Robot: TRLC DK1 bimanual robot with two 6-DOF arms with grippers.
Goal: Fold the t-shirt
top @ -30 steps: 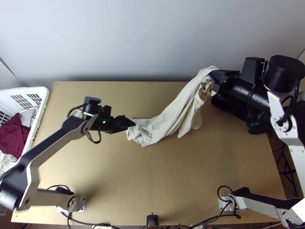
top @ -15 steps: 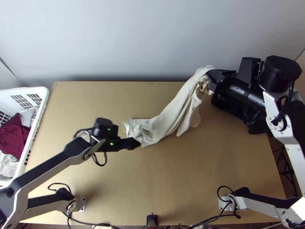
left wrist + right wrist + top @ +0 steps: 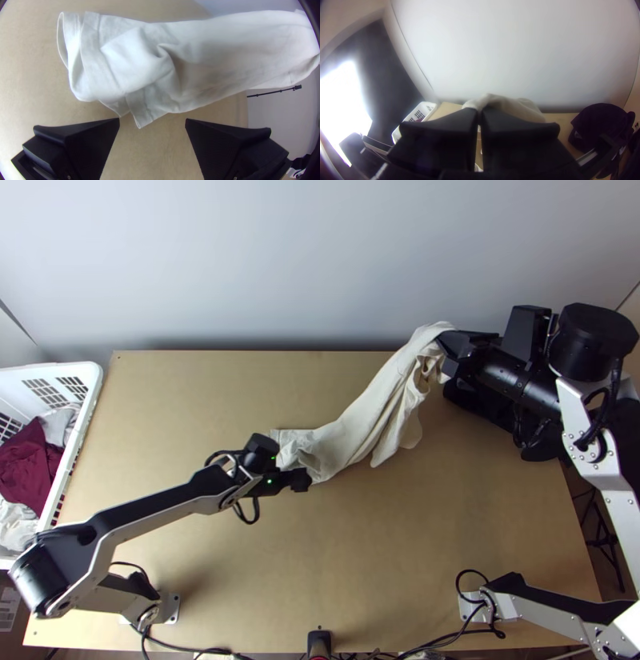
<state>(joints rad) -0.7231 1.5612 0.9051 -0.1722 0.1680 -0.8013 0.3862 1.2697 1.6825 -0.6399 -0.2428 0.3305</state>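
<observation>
t-shirt [image 3: 356, 430]: bunched, one end on the desk [image 3: 360, 564], the other lifted
right gripper [image 3: 453, 346]: closed, gripping the lifted end
left gripper [image 3: 152, 124]: open, has swung nearside of the low end; i could likely pinch there next

wooden table [image 3: 360, 556] | cream t-shirt [image 3: 360, 432], one end bunched | dark cloth [image 3: 600, 121]
</observation>
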